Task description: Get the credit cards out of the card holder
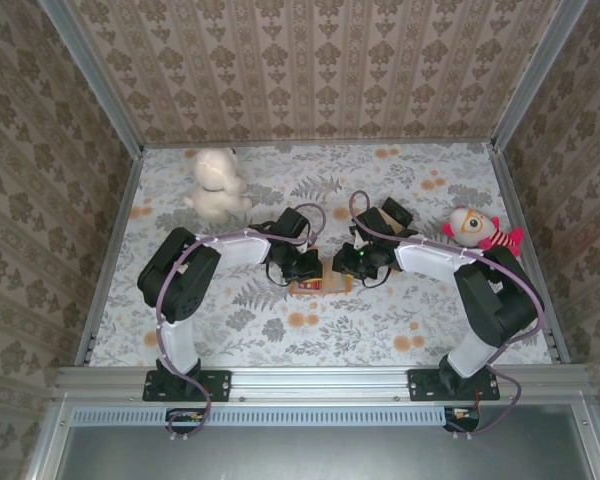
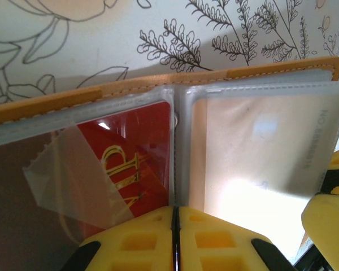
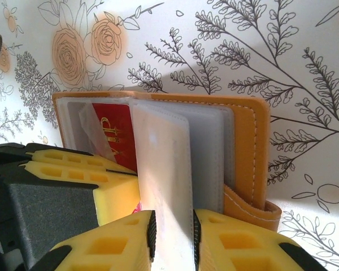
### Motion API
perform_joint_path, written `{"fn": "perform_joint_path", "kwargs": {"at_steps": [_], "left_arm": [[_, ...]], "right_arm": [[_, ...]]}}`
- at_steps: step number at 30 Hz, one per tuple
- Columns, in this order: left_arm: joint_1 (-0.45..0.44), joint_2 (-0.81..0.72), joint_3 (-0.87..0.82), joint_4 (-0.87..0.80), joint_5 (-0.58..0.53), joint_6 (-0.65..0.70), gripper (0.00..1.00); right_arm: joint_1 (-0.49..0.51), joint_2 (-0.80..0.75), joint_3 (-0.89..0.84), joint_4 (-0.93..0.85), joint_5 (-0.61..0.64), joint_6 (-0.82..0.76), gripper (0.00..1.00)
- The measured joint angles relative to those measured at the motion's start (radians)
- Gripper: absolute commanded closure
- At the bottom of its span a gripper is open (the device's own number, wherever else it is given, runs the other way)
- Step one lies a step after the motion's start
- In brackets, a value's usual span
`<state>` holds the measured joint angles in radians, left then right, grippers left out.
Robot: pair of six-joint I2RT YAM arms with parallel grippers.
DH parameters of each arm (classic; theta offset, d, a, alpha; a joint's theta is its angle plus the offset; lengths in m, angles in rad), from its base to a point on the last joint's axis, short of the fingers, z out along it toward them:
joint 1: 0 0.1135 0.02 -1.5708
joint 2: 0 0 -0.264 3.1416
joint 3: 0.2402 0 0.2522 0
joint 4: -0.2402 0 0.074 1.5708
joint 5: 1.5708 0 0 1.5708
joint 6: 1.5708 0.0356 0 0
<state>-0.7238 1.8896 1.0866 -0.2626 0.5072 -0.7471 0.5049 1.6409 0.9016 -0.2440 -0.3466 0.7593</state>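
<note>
The right tool [image 3: 172, 240] is partly open around a cloudy pocket page [image 3: 164, 169] of the card holder [image 3: 251, 147]. The sheet stands upright between its yellow fingers at the bottom of the right wrist frame. The left tool [image 2: 175, 240] is closed, its two yellow fingers pressed flat together at the fold between two pocket pages; whether a sheet is pinched there I cannot tell. The card holder stands open on the table [image 1: 380, 320] in the middle of the top frame, its tan rim running along the top of the left wrist frame. A red credit card [image 2: 133, 161] with gold lettering sits in the pocket left of the fold, its lower edge hidden behind the left tool. The two tools sit just beside each other. Bare floral table lies around the holder, with a white plush [image 1: 215, 183] at upper left and a red-and-white plush [image 1: 475, 230] at right, both well apart from it
</note>
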Motion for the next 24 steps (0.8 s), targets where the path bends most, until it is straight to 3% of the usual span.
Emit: {"fn": "perform_joint_path", "kwargs": {"at_steps": [12, 24], "left_arm": [[0.049, -0.122, -0.015, -0.05, -0.042, 0.006, 0.86], [0.104, -0.148, -0.064, -0.053, -0.052, 0.009, 0.85]], "right_arm": [[0.006, -0.016, 0.0, 0.009, -0.045, 0.006, 0.79], [0.031, -0.006, 0.029, 0.063, -0.127, 0.03, 0.67]]}}
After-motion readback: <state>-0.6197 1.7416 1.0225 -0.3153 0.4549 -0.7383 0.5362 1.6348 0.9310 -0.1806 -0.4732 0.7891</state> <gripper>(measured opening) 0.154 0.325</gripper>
